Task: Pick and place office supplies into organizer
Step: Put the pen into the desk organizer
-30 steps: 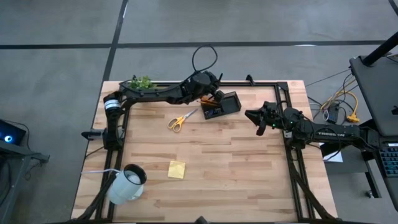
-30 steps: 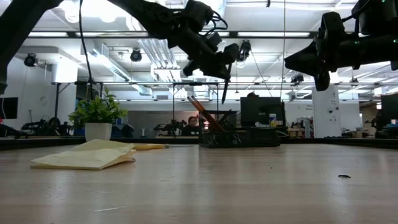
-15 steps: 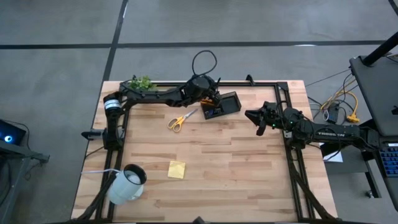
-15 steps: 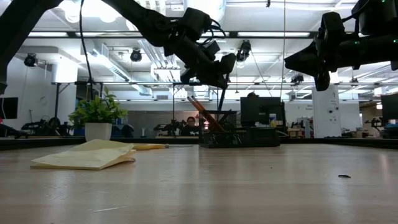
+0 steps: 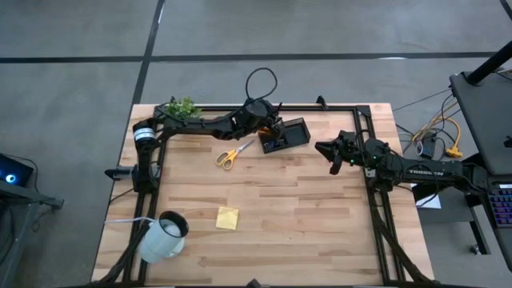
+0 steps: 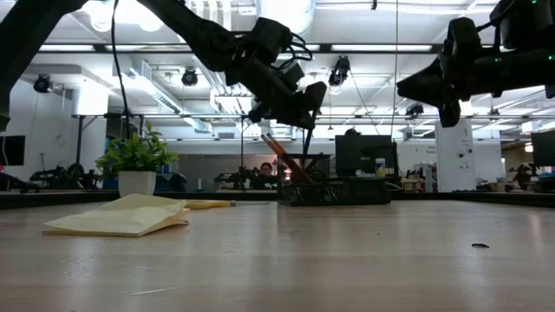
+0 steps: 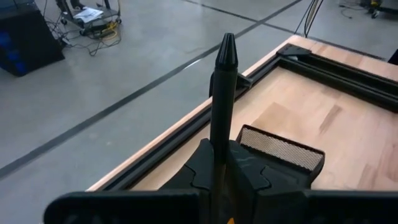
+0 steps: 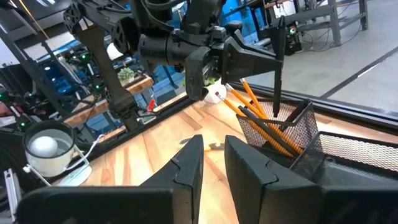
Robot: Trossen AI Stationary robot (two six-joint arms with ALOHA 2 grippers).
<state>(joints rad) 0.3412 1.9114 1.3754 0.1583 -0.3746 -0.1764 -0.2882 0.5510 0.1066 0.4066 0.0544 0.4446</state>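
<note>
My left gripper (image 5: 272,128) hangs over the black organizer (image 5: 288,134) at the table's far side, shut on a dark pen (image 8: 277,74). The pen stands upright; its lower end (image 8: 275,112) is at the rim of the mesh compartment, where several orange pencils (image 8: 258,121) lean. The yellow-handled scissors (image 5: 233,152) lie flat left of the organizer. The yellow sticky-note pad (image 5: 227,218) lies nearer the front. My right gripper (image 5: 326,150) waits above the table's right side, slightly open with nothing between its fingers (image 8: 186,171). My left gripper pinches the pen's shaft (image 7: 219,142) between its two fingers, somewhat above its middle. The fingers come nearly level from the table's left, tipped a little down, and lie across the pen. The pen hangs upright, its pointed upper end (image 7: 226,46) rising above the fingers.
A white mug (image 5: 164,236) lies at the front left corner and a small green plant (image 5: 182,106) stands at the far left edge. A black frame rail (image 5: 336,107) runs along the far edge behind the organizer. Bare wood lies between the scissors and my right gripper.
My left gripper has sunk toward the organizer, keeping its tilt and staying shut on the pen. The upright pen has come down with it, its lower end now among the pencils at the mesh compartment.
</note>
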